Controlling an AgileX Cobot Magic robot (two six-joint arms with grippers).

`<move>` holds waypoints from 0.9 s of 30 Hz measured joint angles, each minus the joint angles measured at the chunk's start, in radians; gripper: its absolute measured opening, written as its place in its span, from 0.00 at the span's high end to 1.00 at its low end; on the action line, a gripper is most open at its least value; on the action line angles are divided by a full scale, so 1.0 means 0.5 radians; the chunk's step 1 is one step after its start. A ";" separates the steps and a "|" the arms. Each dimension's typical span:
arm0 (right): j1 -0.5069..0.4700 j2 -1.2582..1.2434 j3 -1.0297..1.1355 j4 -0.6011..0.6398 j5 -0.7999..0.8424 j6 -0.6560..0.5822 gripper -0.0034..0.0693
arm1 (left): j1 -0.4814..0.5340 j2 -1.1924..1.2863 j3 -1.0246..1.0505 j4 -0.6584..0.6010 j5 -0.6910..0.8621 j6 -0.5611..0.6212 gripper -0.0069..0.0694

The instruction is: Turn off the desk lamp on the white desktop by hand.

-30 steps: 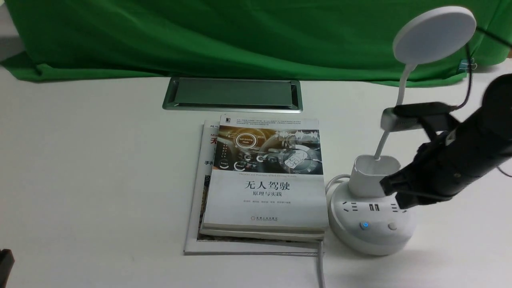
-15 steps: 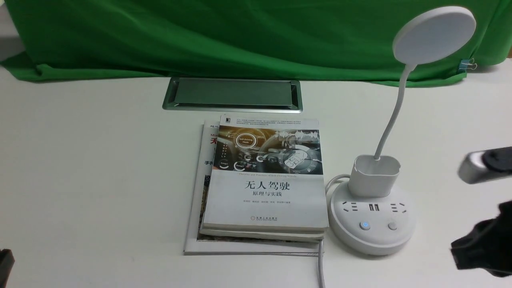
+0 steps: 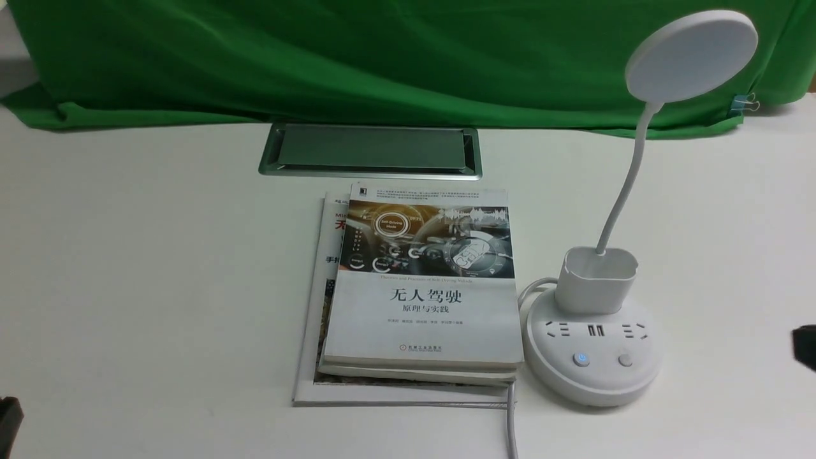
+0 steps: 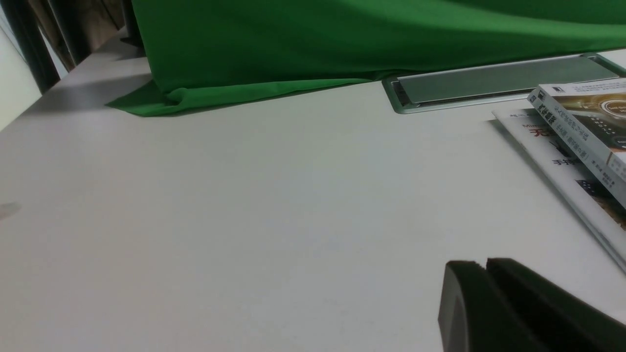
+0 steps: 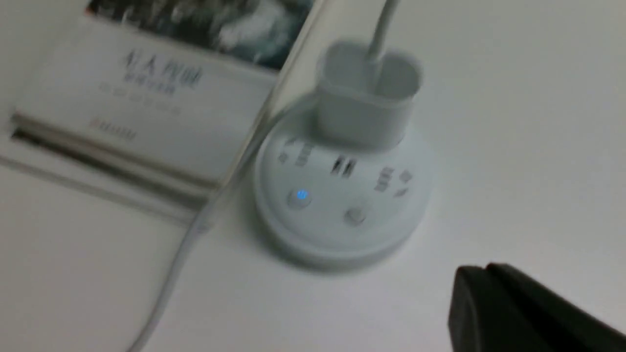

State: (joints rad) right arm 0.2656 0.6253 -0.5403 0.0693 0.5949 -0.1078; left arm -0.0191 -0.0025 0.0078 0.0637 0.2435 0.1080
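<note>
The white desk lamp stands on the white desktop at the right, its disc head raised on a thin neck above the cup holder. Its round base shows a blue-lit button and a plain button; the base also shows blurred in the right wrist view. My right gripper is shut and empty, off to the right of the base and apart from it; only a black tip shows at the front view's right edge. My left gripper is shut, low over bare desktop.
A stack of books lies just left of the lamp base, with the lamp's white cord running toward the front edge. The silver-framed cable hatch sits behind the books. A green cloth backdrop hangs at the back.
My right arm has drawn back from over the lamp base to the right and almost out of the front view. The lamp, its blue light and the books are unchanged.
</note>
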 joint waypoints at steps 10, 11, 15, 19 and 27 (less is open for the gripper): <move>-0.226 -1.005 1.019 -0.023 -0.818 -0.034 0.90 | 0.000 0.000 0.000 0.000 0.000 0.000 0.88; -0.226 -1.019 1.031 -0.023 -0.818 -0.034 0.90 | 0.000 0.000 0.000 0.000 0.000 0.000 0.88; -0.228 -1.235 1.094 -0.024 -0.746 -0.044 0.90 | 0.000 0.000 0.000 0.000 0.000 0.000 0.88; -0.228 -1.248 1.094 -0.024 -0.706 -0.103 0.90 | 0.000 0.000 0.000 0.000 -0.002 0.000 0.88; -0.228 -1.248 1.094 -0.024 -0.697 -0.126 0.90 | 0.000 0.000 0.000 0.000 -0.002 -0.003 0.88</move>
State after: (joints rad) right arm 0.1516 0.0012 0.0069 0.0571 0.2466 -0.1707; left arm -0.0191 -0.0025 0.0078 0.0637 0.2425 0.1065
